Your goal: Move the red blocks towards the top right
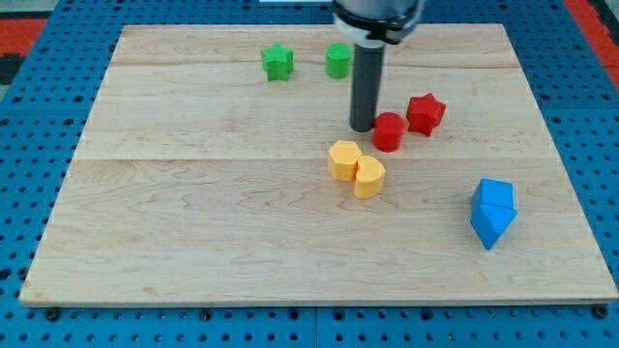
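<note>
Just left of the red cylinder (388,131) — touching — my tip (363,128).

Lab, blue pegboard bench (29,145), wooden board (193,242)

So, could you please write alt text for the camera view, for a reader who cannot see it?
My tip touches the left side of a red cylinder block, with a red star block just right of it, on a wooden board. Two green blocks sit near the top, two yellow blocks at centre, two blue blocks at right.
</note>
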Controlling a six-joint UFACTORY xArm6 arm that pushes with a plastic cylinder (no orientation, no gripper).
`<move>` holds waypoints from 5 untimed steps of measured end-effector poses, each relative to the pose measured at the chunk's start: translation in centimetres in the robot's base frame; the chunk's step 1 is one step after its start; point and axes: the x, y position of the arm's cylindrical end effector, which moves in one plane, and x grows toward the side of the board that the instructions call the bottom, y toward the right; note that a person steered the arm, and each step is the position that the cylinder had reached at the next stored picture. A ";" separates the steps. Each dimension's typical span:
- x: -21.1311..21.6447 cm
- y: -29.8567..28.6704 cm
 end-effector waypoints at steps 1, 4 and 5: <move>0.6 1.2; 0.7 6.1; -2.7 7.2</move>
